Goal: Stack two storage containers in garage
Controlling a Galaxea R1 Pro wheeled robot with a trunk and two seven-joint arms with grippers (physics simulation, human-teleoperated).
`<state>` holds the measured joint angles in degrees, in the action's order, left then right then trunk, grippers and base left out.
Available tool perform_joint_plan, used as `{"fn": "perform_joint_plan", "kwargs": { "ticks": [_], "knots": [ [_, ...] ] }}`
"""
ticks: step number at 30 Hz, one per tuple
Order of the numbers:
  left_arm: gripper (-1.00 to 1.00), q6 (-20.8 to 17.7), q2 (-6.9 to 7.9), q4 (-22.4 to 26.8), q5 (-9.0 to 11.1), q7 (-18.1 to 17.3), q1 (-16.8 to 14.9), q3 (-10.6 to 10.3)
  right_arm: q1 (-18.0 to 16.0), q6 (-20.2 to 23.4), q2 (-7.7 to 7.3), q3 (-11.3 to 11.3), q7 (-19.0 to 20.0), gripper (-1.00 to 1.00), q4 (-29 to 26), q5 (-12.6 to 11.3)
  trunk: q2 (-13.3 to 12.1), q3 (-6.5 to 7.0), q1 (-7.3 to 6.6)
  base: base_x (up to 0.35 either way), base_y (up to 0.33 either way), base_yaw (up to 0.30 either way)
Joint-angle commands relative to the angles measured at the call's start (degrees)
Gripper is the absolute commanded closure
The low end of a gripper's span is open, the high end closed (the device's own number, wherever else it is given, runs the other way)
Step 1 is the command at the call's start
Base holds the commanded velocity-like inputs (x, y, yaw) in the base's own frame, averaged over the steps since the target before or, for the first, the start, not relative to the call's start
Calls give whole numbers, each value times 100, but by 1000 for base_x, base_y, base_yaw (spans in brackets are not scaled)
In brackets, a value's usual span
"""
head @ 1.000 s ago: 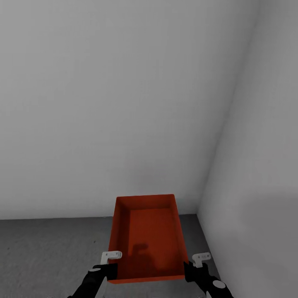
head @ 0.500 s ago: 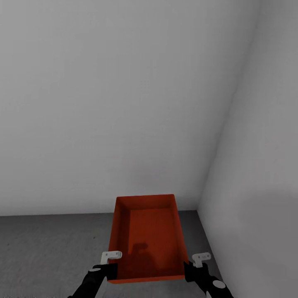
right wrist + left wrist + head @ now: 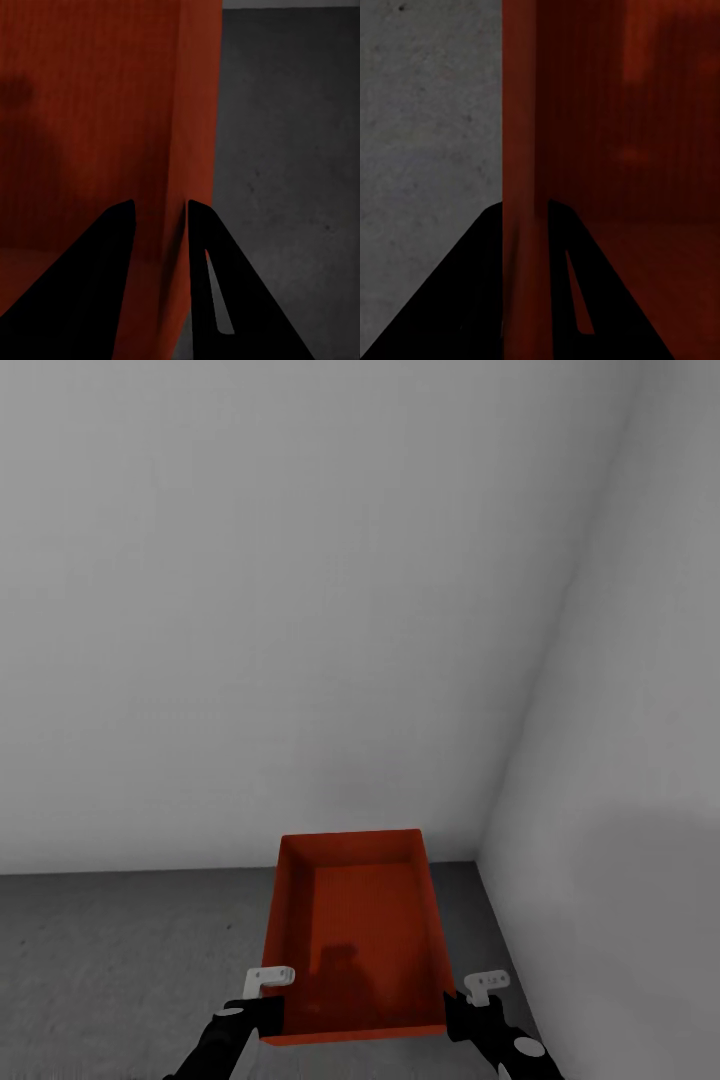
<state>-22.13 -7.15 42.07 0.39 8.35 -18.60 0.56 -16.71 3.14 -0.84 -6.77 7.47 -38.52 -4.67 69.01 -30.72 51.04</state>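
Note:
One orange-red storage container (image 3: 360, 930) is held low in front of me, open top up, over the grey concrete floor (image 3: 120, 960) of the garage. My left gripper (image 3: 265, 1000) is shut on its left wall near the front corner, and my right gripper (image 3: 470, 1000) is shut on its right wall. In the left wrist view the gripper (image 3: 523, 210) pinches the thin container wall (image 3: 521, 112), with the floor (image 3: 427, 112) beyond. The right wrist view shows the same: the gripper (image 3: 160, 206) clamps the container wall (image 3: 199, 112) beside the floor (image 3: 292, 150). The container is empty.
A plain white wall (image 3: 300, 610) stands straight ahead and a second white wall (image 3: 620, 810) closes the right side, meeting in a corner just beyond the container. Open concrete floor stretches to the left.
The line where the wall meets the floor has crept up a little in the picture, so the camera has shifted. The container and both grippers keep their place in the view.

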Motion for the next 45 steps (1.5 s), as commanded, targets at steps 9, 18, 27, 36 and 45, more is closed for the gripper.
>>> {"fn": "perform_joint_plan", "kwargs": {
  "ticks": [9, 18, 27, 36, 45],
  "knots": [
    [100, -54, 277, 3, -117, 121, -3, 69, 1, -68, -12, -88, 97, 100, -24, 10, 4, -88, 0, 0, 0, 0],
    [100, -54, 276, 3, -117, 116, -3, 70, 1, -68, -12, -88, 97, 100, -24, 10, 4, -170, 0, 0, 0, 0],
    [100, -54, 276, 3, -117, 120, -3, 69, 1, -68, -12, -88, 97, 100, -24, 10, 4, -252, 0, 0, 0, 0],
    [100, -54, 276, 3, -116, 120, -3, 68, 1, -68, -12, -88, 97, 100, -24, 10, 4, -326, 0, 0, 0, 0],
    [100, -54, 276, 3, -118, 121, -3, 68, 1, -68, -12, -88, 98, 100, -24, 10, 365, -497, 198, 0, 0, 0]
  ]
}}
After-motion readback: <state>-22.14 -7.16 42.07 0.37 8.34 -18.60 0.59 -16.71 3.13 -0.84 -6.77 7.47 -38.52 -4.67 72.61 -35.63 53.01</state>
